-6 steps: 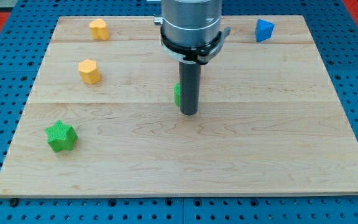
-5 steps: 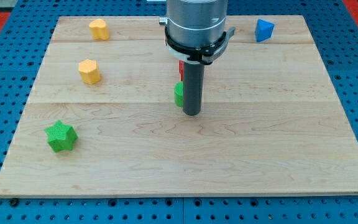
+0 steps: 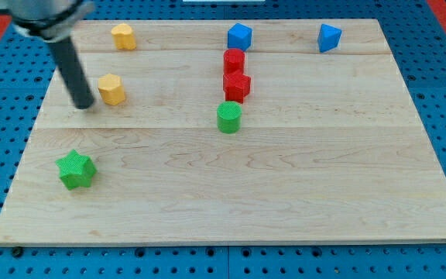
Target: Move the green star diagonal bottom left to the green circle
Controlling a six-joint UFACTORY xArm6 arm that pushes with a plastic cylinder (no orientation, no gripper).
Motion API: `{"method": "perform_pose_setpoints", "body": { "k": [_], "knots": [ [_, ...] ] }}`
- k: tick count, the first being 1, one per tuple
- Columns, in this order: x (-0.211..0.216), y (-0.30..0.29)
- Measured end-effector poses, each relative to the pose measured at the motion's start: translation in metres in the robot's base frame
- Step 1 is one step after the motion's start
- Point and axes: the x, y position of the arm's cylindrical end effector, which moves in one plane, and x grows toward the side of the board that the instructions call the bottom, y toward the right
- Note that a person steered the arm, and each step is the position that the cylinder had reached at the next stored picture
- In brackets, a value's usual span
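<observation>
The green star (image 3: 76, 170) lies near the board's lower left. The green circle (image 3: 228, 117) stands near the board's middle, far to the star's right and a little higher. My tip (image 3: 84, 105) sweeps low over the board at the upper left, just left of an orange block (image 3: 111, 89), and well above the green star. The tip touches no block.
A second orange block (image 3: 123, 36) sits at the top left. Two red blocks (image 3: 235, 74) stand one behind the other just above the green circle, with a blue block (image 3: 239, 36) above them. Another blue block (image 3: 329, 37) is at the top right.
My tip has swept from beside the green circle at the middle to the board's upper left. The red and blue blocks behind the arm have come into view. No block has moved.
</observation>
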Motion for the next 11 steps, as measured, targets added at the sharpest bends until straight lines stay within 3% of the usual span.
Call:
{"method": "perform_pose_setpoints", "body": {
  "k": [1, 3, 4, 6, 8, 10, 11],
  "knots": [
    [0.029, -0.058],
    [0.16, -0.031],
    [0.164, 0.032],
    [0.137, -0.009],
    [0.133, 0.106],
    [0.133, 0.105],
    [0.144, 0.065]
  ]
}}
